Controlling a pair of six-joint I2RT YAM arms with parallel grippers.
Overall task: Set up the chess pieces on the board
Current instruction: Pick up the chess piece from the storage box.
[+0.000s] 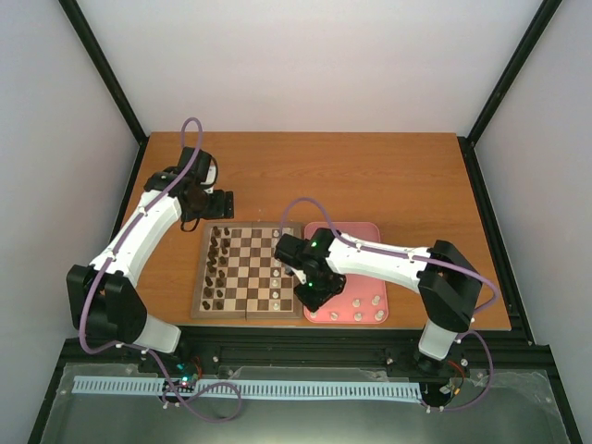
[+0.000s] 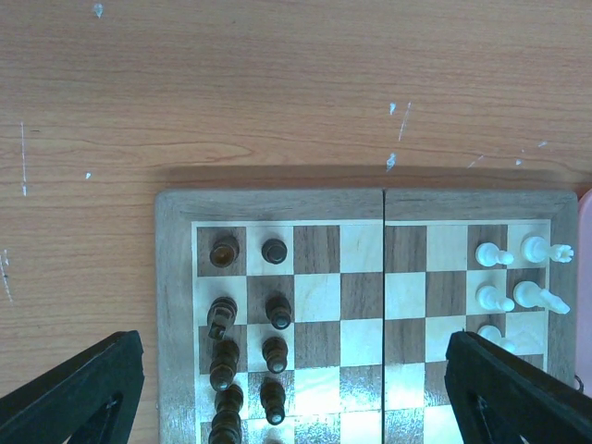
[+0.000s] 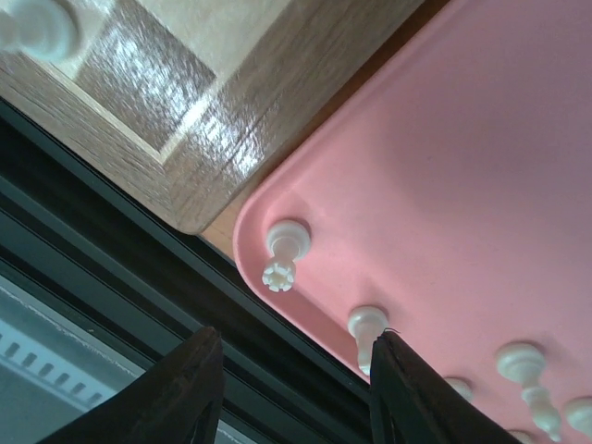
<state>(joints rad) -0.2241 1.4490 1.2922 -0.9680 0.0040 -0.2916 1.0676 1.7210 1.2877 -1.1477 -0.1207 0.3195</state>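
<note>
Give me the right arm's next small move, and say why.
Probably lower the open right tool onto the crown-topped cream piece in a corner of the pink tray, then close: it sits just ahead of the tool, not yet on the board.

No text, label, brand, number or sign can be read in any view, whether on the board (image 1: pixel 250 274), on the pink tray (image 1: pixel 368 228) beside it or on the table (image 1: pixel 370 176) under it.
</note>
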